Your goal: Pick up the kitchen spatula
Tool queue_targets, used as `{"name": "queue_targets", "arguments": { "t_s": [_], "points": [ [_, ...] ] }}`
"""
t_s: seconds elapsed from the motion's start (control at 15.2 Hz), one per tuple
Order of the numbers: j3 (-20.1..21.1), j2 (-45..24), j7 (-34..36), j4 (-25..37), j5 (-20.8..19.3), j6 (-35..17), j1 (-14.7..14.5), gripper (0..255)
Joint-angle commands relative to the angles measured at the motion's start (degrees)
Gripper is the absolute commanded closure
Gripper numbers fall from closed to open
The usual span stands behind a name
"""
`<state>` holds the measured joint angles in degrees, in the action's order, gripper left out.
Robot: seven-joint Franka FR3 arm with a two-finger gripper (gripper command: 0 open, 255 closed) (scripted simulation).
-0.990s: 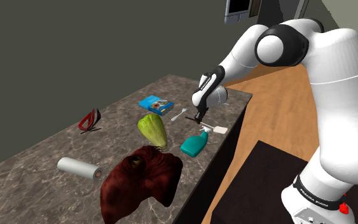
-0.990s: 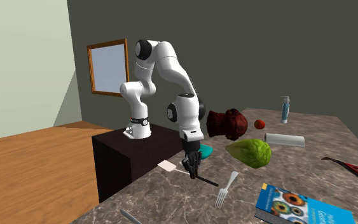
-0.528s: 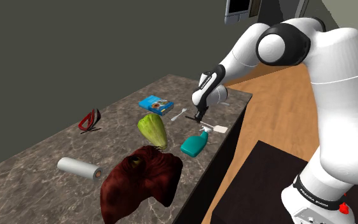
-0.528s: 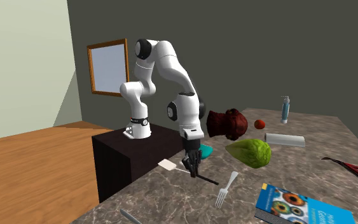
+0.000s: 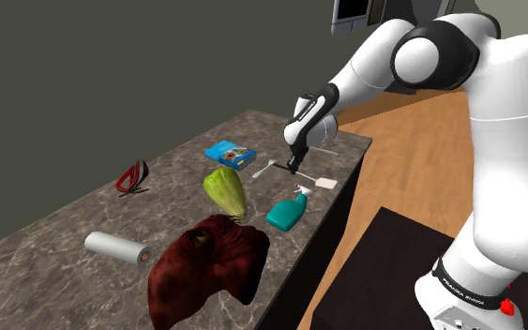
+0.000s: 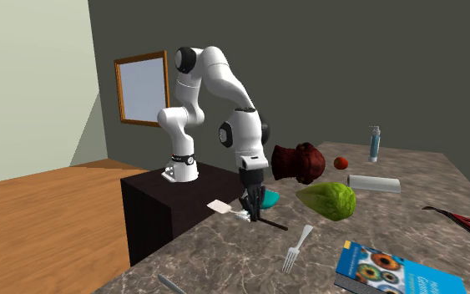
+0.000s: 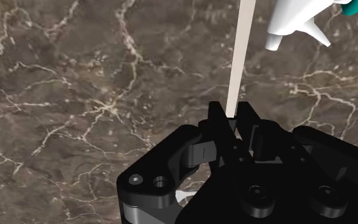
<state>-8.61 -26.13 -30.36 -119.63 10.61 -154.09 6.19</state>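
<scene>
Black gripper (image 7: 233, 124) clamped on kitchen spatula (image 7: 240, 57), fingers (image 7: 215, 118) pinching thin pale shaft mid-length. Long axis runs straight out from between fingers, roughly level: white flat blade toward second exterior view's left, dark handle right. Spatula seems to hang just clear of marble counter (image 7: 75, 95), near edge by stand (image 6: 154, 209). Just beyond, spray bottle (image 7: 292, 19), white head, teal body. Next: raise straight, hold firm.

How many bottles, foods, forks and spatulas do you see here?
Bottles: 2, the teal spray bottle and the slim upright bottle
Foods: 2, the green lettuce and the small red tomato
Forks: 1, the fork
Spatulas: 1, the spatula clasped in the gripper
Total: 6
</scene>
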Motion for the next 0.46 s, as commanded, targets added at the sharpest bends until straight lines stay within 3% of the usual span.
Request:
{"name": "queue_targets", "arguments": {
  "t_s": [0.0,0.4],
  "points": [
    [-0.4,1.4,0.3,-0.1,-0.5,1.3,-0.2,255],
    [-1.1,3.9,1.0,-0.1,-1.4,3.8,-0.7,255]
  ]
}}
